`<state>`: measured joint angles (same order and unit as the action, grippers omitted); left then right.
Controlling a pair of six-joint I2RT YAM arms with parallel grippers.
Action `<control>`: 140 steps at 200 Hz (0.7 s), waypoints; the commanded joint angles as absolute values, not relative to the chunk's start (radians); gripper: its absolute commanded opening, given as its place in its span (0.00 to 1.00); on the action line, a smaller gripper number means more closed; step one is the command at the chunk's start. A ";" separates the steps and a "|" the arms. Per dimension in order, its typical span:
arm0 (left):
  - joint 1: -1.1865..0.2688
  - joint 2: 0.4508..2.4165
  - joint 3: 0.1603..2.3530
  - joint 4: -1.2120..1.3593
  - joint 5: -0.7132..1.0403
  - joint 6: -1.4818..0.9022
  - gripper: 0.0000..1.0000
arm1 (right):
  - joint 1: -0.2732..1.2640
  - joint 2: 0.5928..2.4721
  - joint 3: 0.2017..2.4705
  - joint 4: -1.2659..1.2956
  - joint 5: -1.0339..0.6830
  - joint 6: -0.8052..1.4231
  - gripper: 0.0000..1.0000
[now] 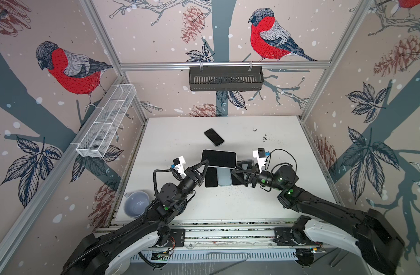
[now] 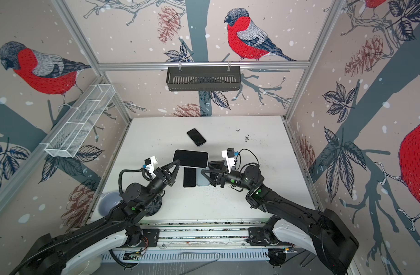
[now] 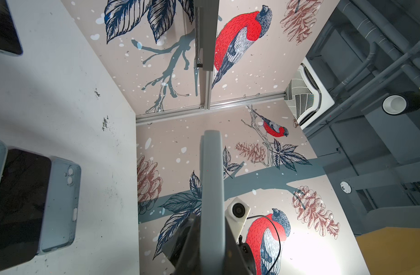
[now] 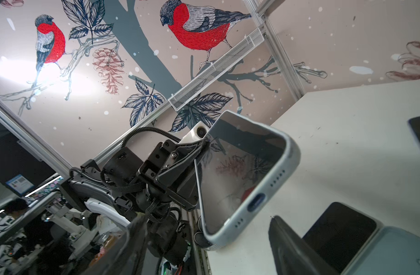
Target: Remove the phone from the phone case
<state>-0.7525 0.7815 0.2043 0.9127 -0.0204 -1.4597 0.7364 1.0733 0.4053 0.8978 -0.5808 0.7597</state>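
In both top views, frame centre: clamped left claw (image 1: 205, 163) on the left end of the phone case (image 1: 234, 161), phone (image 1: 217, 157) inside, raised above the table (image 1: 275, 195). Spread right claw (image 1: 237, 169) wide just beside the right end, gripping nothing. Left wrist view, lower middle: showed the phone case (image 3: 211, 178) edge-on. Right wrist view, centre right: found the dark phone (image 4: 235, 171) seated in the phone case (image 4: 293, 154), pinched by the left claw (image 4: 204, 145).

Held phone (image 4: 237, 173): screen glossy black glass, mirrors the wall print. Its phone case (image 4: 293, 152): matt pale grey-blue, rubbery look, faint specks. White desk (image 1: 263, 197): matt, scuffed, dark grit. Side mesh basket (image 1: 106, 123): white wire. Rear frame rail (image 1: 223, 64): bare brushed metal. Pale mug (image 1: 135, 207): smooth, slight sheen.
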 commanded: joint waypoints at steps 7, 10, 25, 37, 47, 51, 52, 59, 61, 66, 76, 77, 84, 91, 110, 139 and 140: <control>-0.753 0.781 0.200 1.051 -0.004 -1.473 0.00 | 0.734 1.106 0.412 1.028 -0.627 0.864 0.71; -0.752 0.779 0.199 1.050 -0.006 -1.474 0.00 | 0.734 1.110 0.409 1.038 -0.628 0.870 0.70; -0.753 0.770 0.192 1.048 -0.008 -1.472 0.00 | 0.729 1.123 0.394 1.077 -0.627 0.891 0.64; -0.753 0.768 0.189 1.045 -0.009 -1.472 0.00 | 0.724 1.131 0.385 1.101 -0.627 0.905 0.56; -0.753 0.765 0.186 1.047 -0.011 -1.473 0.00 | 0.720 1.141 0.382 1.120 -0.631 0.917 0.48; -0.753 0.765 0.185 1.047 -0.013 -1.473 0.00 | 0.718 1.146 0.382 1.126 -0.634 0.922 0.44; -0.753 0.765 0.185 1.047 -0.013 -1.473 0.00 | 0.718 1.148 0.382 1.128 -0.634 0.924 0.43; -0.753 0.765 0.184 1.047 -0.012 -1.474 0.00 | 0.716 1.155 0.383 1.137 -0.641 0.931 0.38; -0.752 0.764 0.184 1.048 -0.012 -1.473 0.00 | 0.716 1.158 0.383 1.139 -0.643 0.932 0.37; -0.753 0.765 0.185 1.048 -0.012 -1.474 0.00 | 0.715 1.163 0.385 1.146 -0.647 0.936 0.34; -0.753 0.768 0.186 1.050 -0.010 -1.473 0.00 | 0.714 1.174 0.385 1.161 -0.656 0.944 0.29; -0.753 0.768 0.188 1.051 -0.010 -1.474 0.00 | 0.714 1.174 0.385 1.163 -0.656 0.944 0.28; -0.753 0.770 0.187 1.054 -0.008 -1.473 0.00 | 0.712 1.178 0.385 1.167 -0.656 0.948 0.24; -0.753 0.772 0.186 1.056 -0.005 -1.473 0.00 | 0.709 1.179 0.383 1.174 -0.658 0.949 0.19; -0.752 0.770 0.181 1.064 -0.009 -1.479 0.00 | 0.709 1.183 0.375 1.184 -0.668 0.936 0.08; -0.752 0.759 0.201 1.021 -0.002 -1.477 0.00 | 0.699 1.192 0.342 1.186 -0.699 0.873 0.07; -0.753 0.758 0.202 1.019 -0.001 -1.476 0.00 | 0.699 1.192 0.341 1.186 -0.699 0.872 0.07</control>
